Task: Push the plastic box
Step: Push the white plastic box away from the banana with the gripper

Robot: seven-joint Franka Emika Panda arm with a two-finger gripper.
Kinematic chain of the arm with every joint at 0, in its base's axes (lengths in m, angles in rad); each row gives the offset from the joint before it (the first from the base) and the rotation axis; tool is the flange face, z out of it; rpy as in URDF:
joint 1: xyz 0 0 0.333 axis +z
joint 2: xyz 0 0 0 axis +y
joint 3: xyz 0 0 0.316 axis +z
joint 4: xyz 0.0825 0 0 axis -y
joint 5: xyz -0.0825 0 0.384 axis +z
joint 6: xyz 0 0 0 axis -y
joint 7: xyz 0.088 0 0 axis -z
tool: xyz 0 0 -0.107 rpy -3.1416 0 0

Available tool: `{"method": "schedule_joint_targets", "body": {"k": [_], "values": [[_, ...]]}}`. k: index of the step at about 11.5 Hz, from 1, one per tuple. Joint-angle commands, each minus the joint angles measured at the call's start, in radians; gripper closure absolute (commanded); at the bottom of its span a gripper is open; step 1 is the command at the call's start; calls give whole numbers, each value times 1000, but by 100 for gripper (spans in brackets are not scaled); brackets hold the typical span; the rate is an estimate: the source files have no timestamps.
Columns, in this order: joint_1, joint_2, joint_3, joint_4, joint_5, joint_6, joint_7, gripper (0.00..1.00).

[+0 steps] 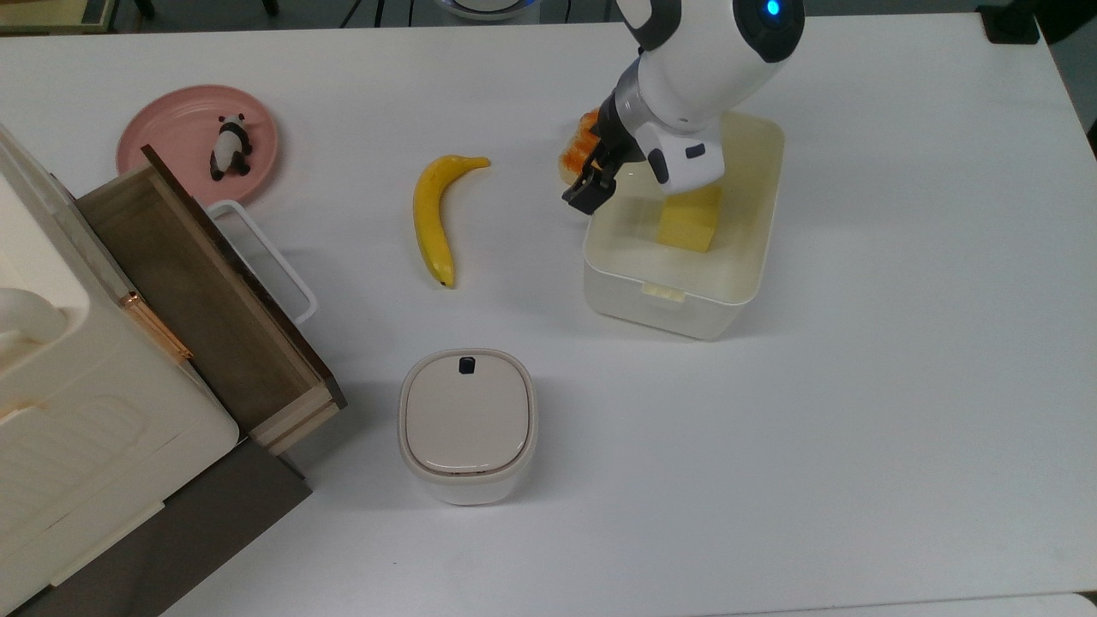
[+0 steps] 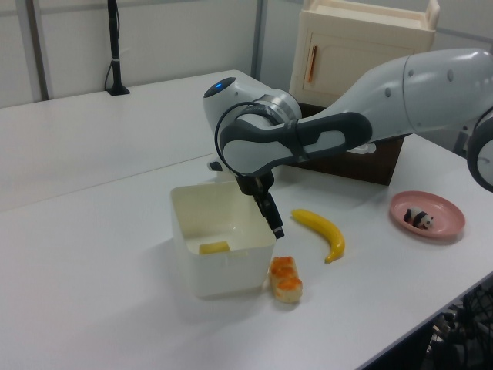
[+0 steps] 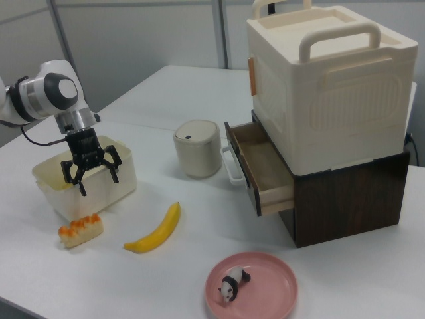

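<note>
white table (image 1: 900,386) | grey partition wall (image 3: 146,33) behind | black stand (image 2: 115,46) at table's far edge

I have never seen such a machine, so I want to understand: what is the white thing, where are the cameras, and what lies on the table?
The white machine is a robot arm. Its gripper, two open fingers holding nothing, is close by the plastic box. One camera looks down from above; two look across from the sides. On the table are the box with a yellow block inside, a banana, an orange-topped food piece, a pink plate with a panda figure, a lidded bin, and a cabinet with an open drawer.
</note>
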Motion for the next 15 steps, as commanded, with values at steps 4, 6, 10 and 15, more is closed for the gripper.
{"method": "schedule_joint_targets", "body": {"k": [4,6,10,15], "values": [[50,61,4,74,-42,70,26,0],[67,75,4,84,-45,93,24,0],[89,84,4,84,-45,144,24,0],[90,70,4,84,-53,168,26,0]]}}
